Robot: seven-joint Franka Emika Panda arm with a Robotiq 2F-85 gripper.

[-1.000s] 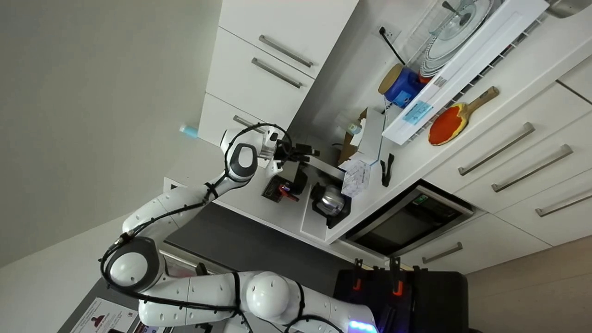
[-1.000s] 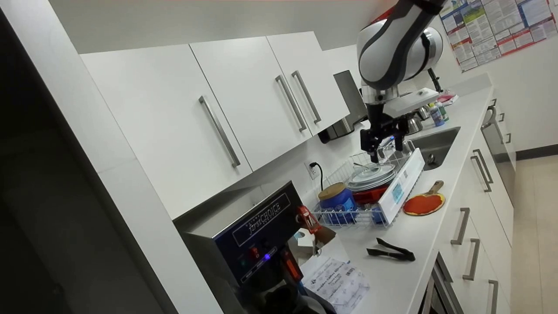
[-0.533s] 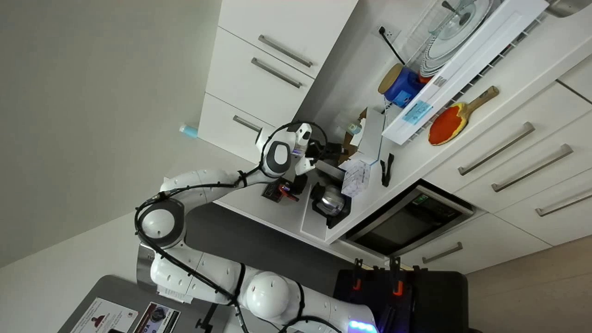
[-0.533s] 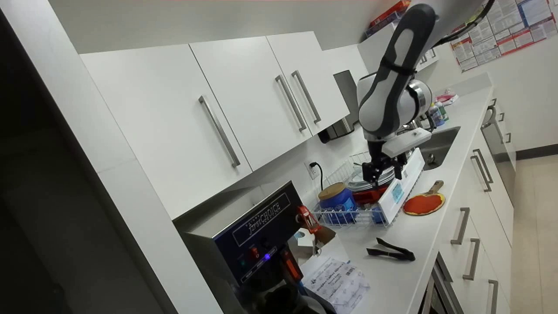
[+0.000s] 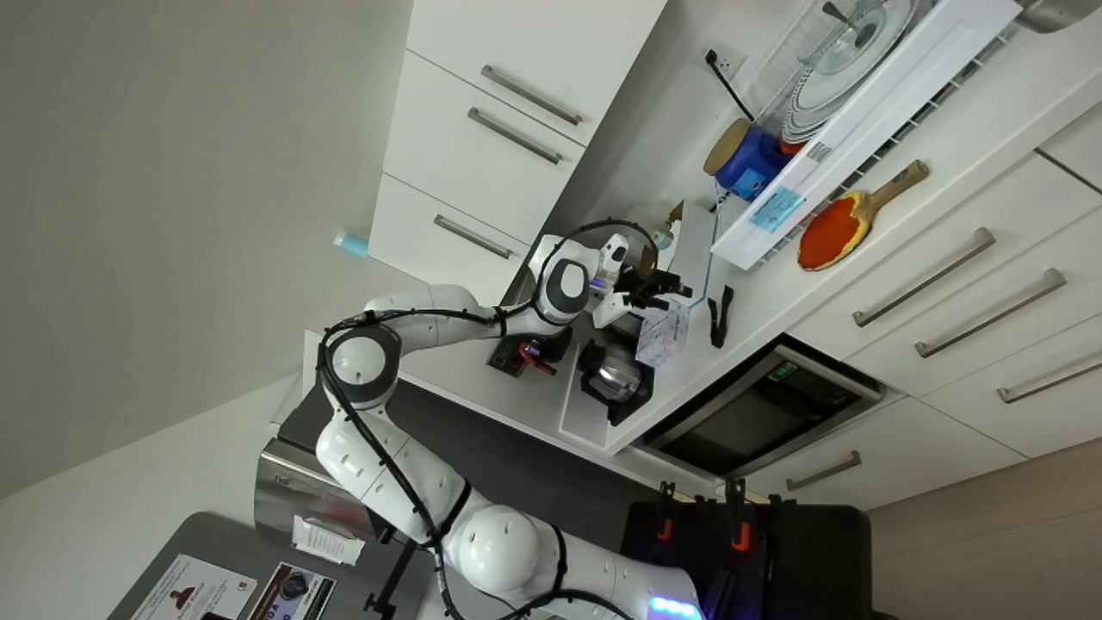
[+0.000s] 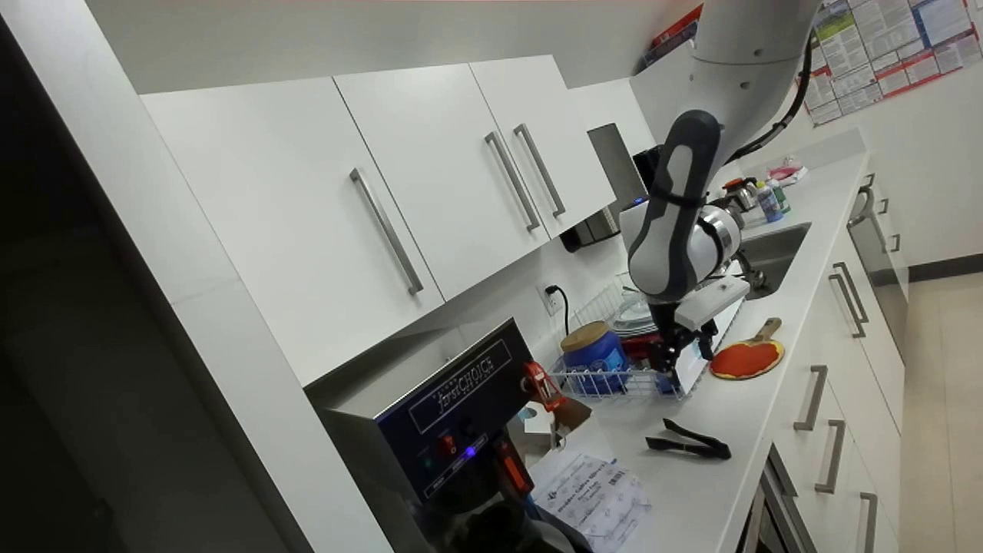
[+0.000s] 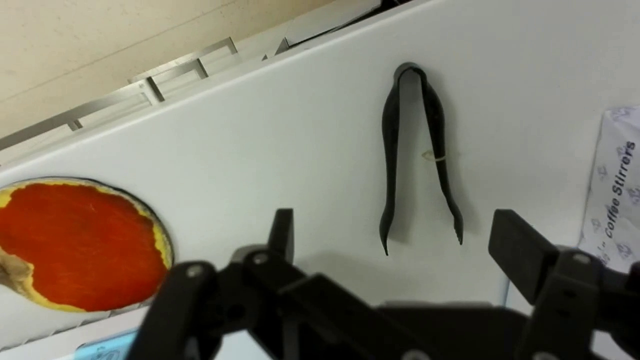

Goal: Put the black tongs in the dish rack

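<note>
On counter [image 7: 300, 150]: one pair black tongs [image 7: 391, 142], one dish rack [image 5: 869, 127]; jaws spread wide.

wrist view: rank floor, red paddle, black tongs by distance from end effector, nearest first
1. Black tongs: centre, on the counter.
2. Red paddle: left, also on the counter.
3. Floor: top left, past and below the counter edge.

The tongs [image 7: 391, 145] and the gripper [image 7: 393, 222] are black. The counter [image 7: 280, 150] and the dish rack [image 5: 869, 120] are white (the rack's label [image 5: 777, 209] is light blue). The jar [image 6: 595, 361] is blue under a tan lid [image 6: 584, 336]; the paddle [image 7: 87, 245], red, edged in yellow; the packet [image 7: 607, 200], white with small purplish-grey motifs.
</note>
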